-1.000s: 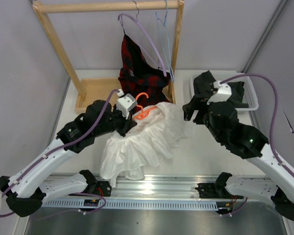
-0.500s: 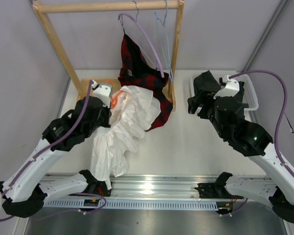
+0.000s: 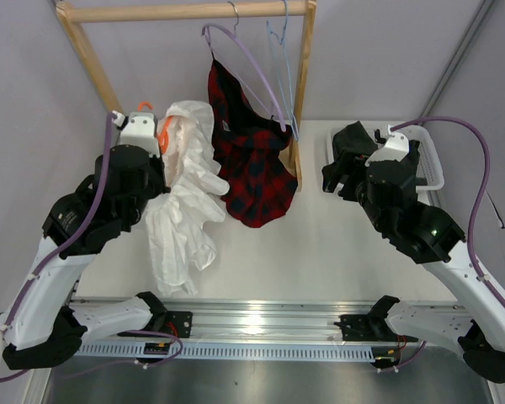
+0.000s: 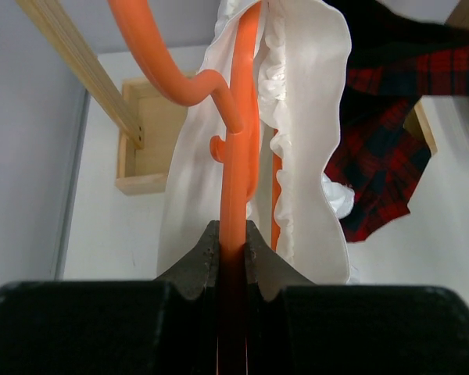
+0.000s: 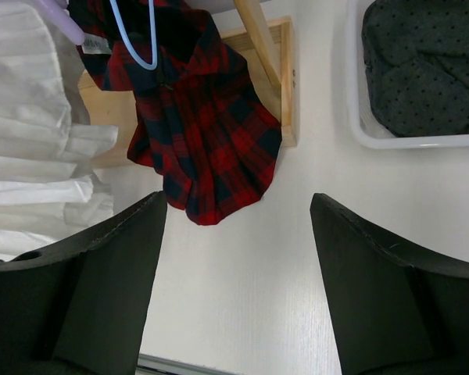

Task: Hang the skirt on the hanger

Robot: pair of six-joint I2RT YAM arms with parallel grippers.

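At the rack's [image 3: 185,11] left end, left gripper [image 4: 231,236] pinched narrow on the orange hanger [image 4: 241,117]. The skirt [image 3: 183,198] hangs limp from it. Right gripper [image 5: 238,201] wide, empty. Judgement: fabric light, soft, likely slippery; grip the stiff hanger stem, not the cloth.

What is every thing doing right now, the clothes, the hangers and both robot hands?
skirt: draped on the orange hanger, dangling
orange hanger: pinched upright, not on the rail
left gripper: shut on the orange hanger
right gripper: open, empty
plaid garment: hanging from the lilac hanger
lilac hanger: hooked on the rail
blue hanger: hanging beside the lilac one
dark cloth: lying in the tray
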